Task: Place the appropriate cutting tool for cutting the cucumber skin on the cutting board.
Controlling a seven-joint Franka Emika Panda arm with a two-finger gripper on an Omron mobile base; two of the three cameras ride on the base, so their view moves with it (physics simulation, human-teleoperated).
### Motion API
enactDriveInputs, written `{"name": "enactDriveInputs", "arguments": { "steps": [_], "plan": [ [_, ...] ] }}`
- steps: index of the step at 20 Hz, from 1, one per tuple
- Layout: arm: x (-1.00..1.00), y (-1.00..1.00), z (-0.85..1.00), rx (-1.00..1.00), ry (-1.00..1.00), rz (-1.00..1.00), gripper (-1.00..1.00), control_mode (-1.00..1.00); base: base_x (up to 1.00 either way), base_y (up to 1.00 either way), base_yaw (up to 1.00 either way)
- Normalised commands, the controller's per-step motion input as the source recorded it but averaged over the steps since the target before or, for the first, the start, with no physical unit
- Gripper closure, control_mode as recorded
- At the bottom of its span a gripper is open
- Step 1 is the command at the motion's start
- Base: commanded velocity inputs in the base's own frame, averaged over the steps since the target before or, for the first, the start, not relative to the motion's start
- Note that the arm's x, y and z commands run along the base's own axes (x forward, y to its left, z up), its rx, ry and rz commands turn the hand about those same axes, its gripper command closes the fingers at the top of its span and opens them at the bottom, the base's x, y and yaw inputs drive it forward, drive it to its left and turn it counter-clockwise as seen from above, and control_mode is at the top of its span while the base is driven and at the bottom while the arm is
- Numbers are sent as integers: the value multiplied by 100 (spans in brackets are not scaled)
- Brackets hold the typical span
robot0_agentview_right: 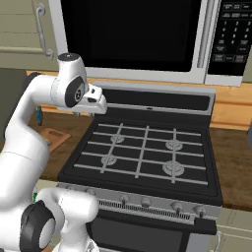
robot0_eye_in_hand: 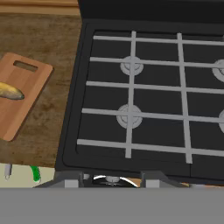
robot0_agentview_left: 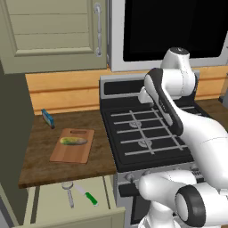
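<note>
Arm hovering over the stove, peeler lying in the open drawer.

The white arm is reaching up and bending forward, holding the gripper (robot0_agentview_right: 83, 114) above the stove (robot0_agentview_left: 147, 133) near its back left burner; I cannot tell whether its jaws are parted or clenched. The peeler (robot0_agentview_left: 68, 192) is lying in the open drawer (robot0_agentview_left: 53, 209) below the worktop's (robot0_agentview_left: 40, 151) front edge, beside the green-handled knife (robot0_agentview_left: 87, 195). The cucumber (robot0_agentview_left: 73, 141) is resting on the cutting board (robot0_agentview_left: 73, 153) left of the stove. A blue box (robot0_agentview_left: 47, 118) is sitting near the worktop's back edge.

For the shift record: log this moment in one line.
peeler: in open drawer | cucumber: on cutting board | gripper: above stove, empty
</note>
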Motion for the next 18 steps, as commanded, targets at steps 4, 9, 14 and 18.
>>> {"name": "enactDriveInputs", "arguments": {
  "steps": [4, 9, 14, 18],
  "plan": [
    [-5, 0, 0, 0, 0, 1, -100, -100, 0, 0, 0],
    [-22, 23, -15, -2, 0, 4, -100, -100, 0, 0, 0],
    [-61, 73, -54, -3, 3, 0, -100, -100, 0, 0, 0],
    [-78, 73, -82, 9, 3, 0, -100, -100, 0, 0, 0]
  ]
}}
